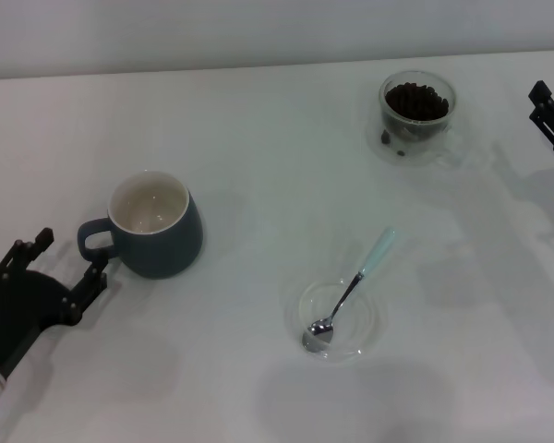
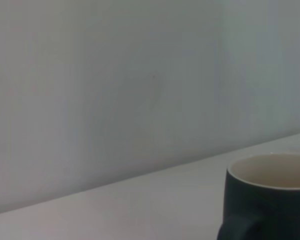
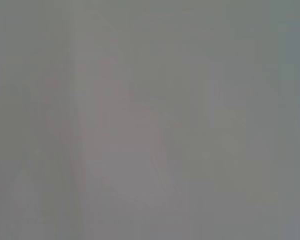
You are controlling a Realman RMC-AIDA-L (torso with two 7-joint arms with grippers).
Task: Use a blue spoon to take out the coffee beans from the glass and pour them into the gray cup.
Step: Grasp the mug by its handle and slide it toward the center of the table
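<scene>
The gray cup (image 1: 154, 226) stands upright at the left, its handle (image 1: 94, 242) turned toward my left gripper (image 1: 60, 266). That gripper is open and empty, just beside the handle. The cup also shows in the left wrist view (image 2: 270, 200). The blue spoon (image 1: 355, 281) lies with its metal bowl in a flat clear dish (image 1: 371, 323) and its pale handle pointing to the far right. The glass (image 1: 417, 115) stands at the far right and holds the coffee beans (image 1: 415, 101). My right gripper (image 1: 551, 115) is at the right edge, beyond the glass.
The white table (image 1: 258, 157) runs back to a pale wall. The right wrist view shows only a blurred pale surface.
</scene>
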